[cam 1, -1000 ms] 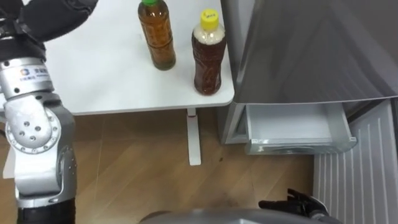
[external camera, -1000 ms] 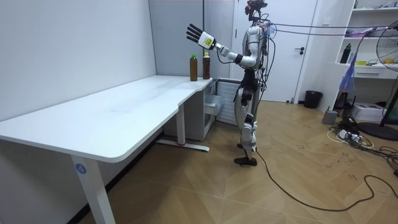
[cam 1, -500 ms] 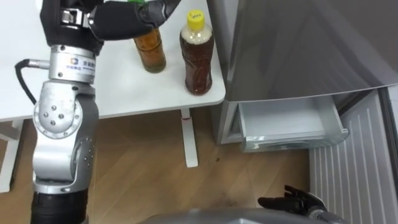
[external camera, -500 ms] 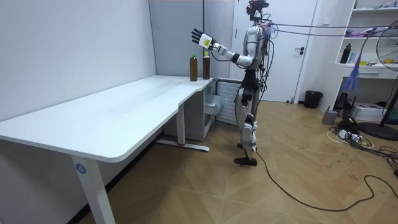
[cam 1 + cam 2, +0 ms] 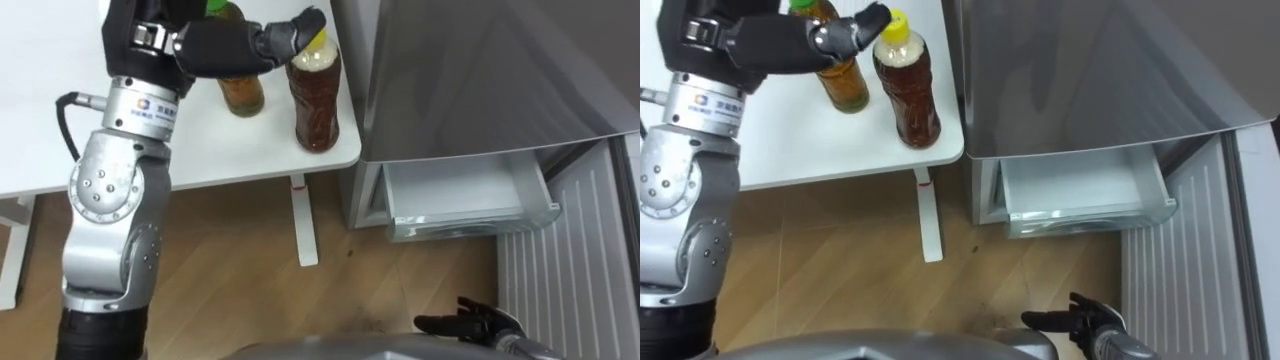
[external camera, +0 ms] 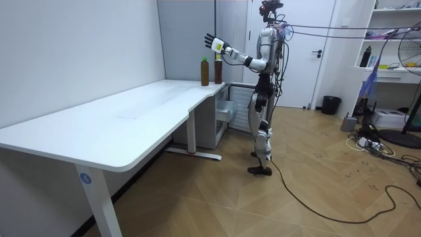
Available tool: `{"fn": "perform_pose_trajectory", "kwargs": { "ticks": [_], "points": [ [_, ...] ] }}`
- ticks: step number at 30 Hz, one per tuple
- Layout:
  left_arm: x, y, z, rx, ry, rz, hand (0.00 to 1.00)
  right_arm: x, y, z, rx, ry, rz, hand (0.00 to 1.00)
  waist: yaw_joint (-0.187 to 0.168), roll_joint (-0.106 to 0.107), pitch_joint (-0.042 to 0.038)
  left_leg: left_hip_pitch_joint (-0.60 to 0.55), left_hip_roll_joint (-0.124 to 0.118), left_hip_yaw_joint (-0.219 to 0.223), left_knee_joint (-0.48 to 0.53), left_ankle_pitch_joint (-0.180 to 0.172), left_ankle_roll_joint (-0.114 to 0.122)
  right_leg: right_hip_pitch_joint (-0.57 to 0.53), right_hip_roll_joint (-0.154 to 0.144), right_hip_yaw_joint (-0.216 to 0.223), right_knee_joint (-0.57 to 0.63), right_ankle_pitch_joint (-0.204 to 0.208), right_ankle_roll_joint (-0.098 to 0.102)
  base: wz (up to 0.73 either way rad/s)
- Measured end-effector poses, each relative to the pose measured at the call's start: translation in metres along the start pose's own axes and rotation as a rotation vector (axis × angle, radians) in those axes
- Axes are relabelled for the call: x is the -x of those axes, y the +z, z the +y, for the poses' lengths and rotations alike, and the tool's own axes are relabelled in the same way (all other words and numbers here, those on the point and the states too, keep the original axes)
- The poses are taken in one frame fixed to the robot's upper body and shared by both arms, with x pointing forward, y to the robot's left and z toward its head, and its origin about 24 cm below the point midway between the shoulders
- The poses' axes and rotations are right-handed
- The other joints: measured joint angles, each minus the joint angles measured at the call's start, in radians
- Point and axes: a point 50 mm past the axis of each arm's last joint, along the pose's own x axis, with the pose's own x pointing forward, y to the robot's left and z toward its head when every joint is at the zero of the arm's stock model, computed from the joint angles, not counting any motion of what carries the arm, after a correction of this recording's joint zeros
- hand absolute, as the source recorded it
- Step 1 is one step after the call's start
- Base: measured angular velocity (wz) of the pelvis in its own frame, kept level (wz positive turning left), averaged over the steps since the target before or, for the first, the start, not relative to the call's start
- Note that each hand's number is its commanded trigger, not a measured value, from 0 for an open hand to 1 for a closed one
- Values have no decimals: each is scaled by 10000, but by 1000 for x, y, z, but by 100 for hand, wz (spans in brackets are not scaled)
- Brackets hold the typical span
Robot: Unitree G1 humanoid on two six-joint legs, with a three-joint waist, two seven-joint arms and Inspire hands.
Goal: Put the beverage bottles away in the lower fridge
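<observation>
Standing at the end of the table (image 6: 131, 118), right beside the fridge (image 5: 480, 80), your robot faces both; the room view shows it upright with its left arm raised over the tabletop.

Drinks: you have two bottles of brown liquid, both upright on the table's corner nearest the fridge. The yellow-cap bottle (image 5: 315, 100) stands closest to the fridge. The green-cap bottle (image 5: 240, 92) is just beside it, on its left and a little further back. They stand close together, with a narrow gap between them.

Left hand (image 5: 225, 45): you see it above the bottles, palm facing sideways, fingers stretched out nearly straight, holding nothing. Its fingertips (image 5: 875, 15) reach the yellow cap's level; whether they touch the cap, you cannot tell from the eye views. In the room view the hand sits higher than both bottle tops.

Right hand (image 5: 470, 325): low at the robot's right side, over the wooden floor, fingers loosely spread, empty.

Fridge: the lower drawer (image 5: 460, 200) is pulled out, with a white interior and nothing in it. A ribbed white panel (image 5: 570, 260) stands to its right.
</observation>
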Motion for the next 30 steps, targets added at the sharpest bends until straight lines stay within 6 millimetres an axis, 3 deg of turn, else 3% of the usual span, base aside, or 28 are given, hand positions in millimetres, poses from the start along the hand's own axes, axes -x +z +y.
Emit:
{"fn": "perform_pose_trajectory", "kwargs": {
  "ticks": [30],
  "points": [
    [24, -49, -1, 841, -235, 2733, 0, 0, -3, 2, -195, -59, 207, 0, 194, -123, -34, 139, 28, 98, -5, 0, 0, 34, 8, 29, 120, 0, -1, -1]
  ]
}}
